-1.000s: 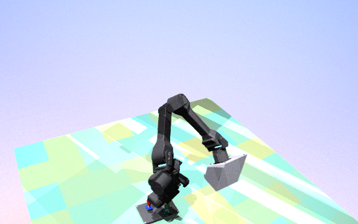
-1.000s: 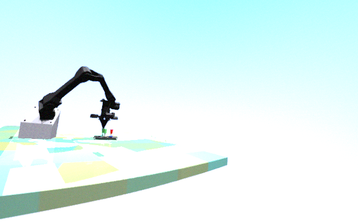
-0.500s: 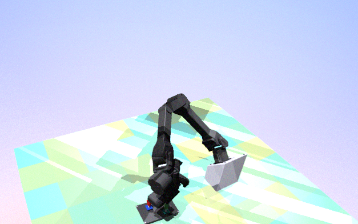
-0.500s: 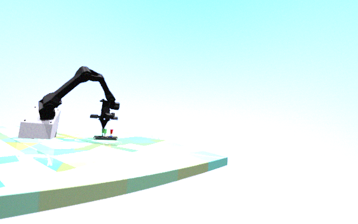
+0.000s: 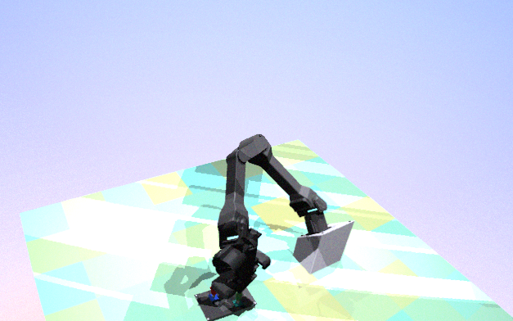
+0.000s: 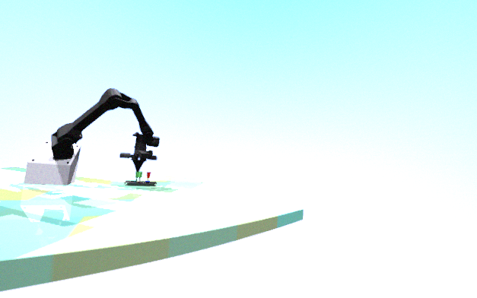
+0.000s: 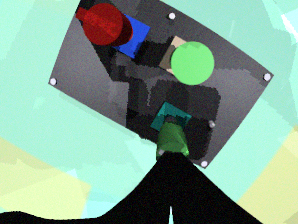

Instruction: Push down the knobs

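A matte black, boxy-linked arm [image 5: 233,192] rises from a pale grey wedge-shaped base [image 5: 331,250].

The board [image 7: 93,72] ahead of the gripper [image 7: 170,212] looks matt dark grey, with pale shiny dots at its corners. On it, the red knob [image 7: 101,23] and 2 green knobs [image 7: 192,63] [image 7: 173,139] read as smooth plastic. The gripper is flat matt black. Behind it, the base block [image 5: 324,246] looks like smooth grey metal. The table [image 5: 106,229] has a glossy, patchy sheen.
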Controlling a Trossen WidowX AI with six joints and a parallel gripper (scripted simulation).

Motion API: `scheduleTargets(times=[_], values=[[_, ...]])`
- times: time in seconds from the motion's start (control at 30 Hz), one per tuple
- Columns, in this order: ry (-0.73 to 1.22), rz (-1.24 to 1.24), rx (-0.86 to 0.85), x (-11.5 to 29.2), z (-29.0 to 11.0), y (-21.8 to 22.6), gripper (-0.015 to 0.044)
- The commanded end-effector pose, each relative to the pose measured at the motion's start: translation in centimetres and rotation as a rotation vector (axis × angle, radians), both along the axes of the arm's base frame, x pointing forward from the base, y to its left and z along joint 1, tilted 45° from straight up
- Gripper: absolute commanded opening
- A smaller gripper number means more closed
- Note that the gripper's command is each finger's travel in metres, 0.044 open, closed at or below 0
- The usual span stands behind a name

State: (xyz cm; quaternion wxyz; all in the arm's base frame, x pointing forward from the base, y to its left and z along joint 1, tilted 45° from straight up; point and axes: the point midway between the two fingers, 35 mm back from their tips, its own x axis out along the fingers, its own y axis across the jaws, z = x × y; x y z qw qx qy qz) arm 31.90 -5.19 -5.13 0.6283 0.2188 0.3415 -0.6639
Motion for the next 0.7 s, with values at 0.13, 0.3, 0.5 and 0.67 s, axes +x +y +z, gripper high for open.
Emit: scheduleTargets(times=[0.13, 0.3, 0.5, 0.67], values=[[0.001, -0.024, -0.006, -0.06, -0.87, -1.18, 0.0], [0.001, -0.024, -0.006, -0.09, -1.07, -1.38, 0.0], [0.001, -0.024, -0.006, -0.1, -1.13, -1.43, 0.0], [0.001, -0.024, -0.006, -0.11, -1.14, -1.44, 0.0]])
